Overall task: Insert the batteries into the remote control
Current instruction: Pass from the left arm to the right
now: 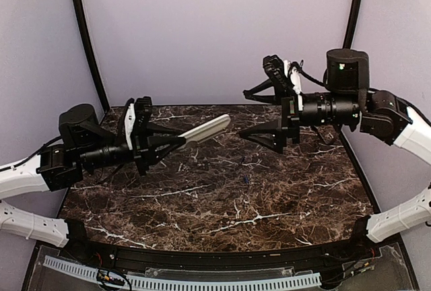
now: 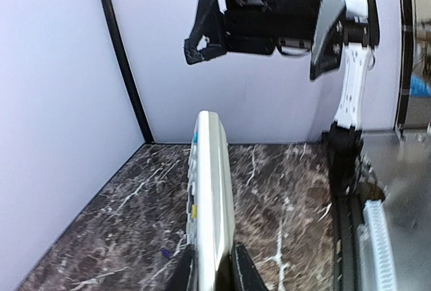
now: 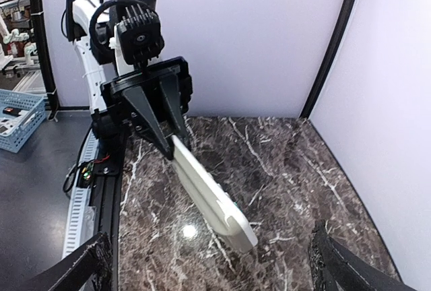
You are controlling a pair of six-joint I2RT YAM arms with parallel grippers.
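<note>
Top view: I'm holding the remote control [image 1: 207, 129] in the left pincer [image 1: 178, 144]. It is clamping one end, and the rest is sticking out up and to the right above the counter [image 1: 202, 217]. The right pincer [image 1: 254, 114] is hanging wide, jaws spread, facing the remote's free end and not touching it. The batteries [image 1: 241, 162] [image 1: 247, 178] are lying loose on the counter below the gap between the pincers, close together and apart from the remote.

Left wrist: the remote is standing on edge between my fingers [image 2: 246, 272], with its buttons facing left. One battery is showing on the counter, low left. The right pincer is hovering higher up.

Right wrist: the remote's plain back is facing up, pointing at the camera, with my own fingertips [image 3: 84, 267] spreading wide on either side. A blue basket [image 3: 23, 119] is sitting off the counter at left. Something small and dark is lying in it, too small to tell.
</note>
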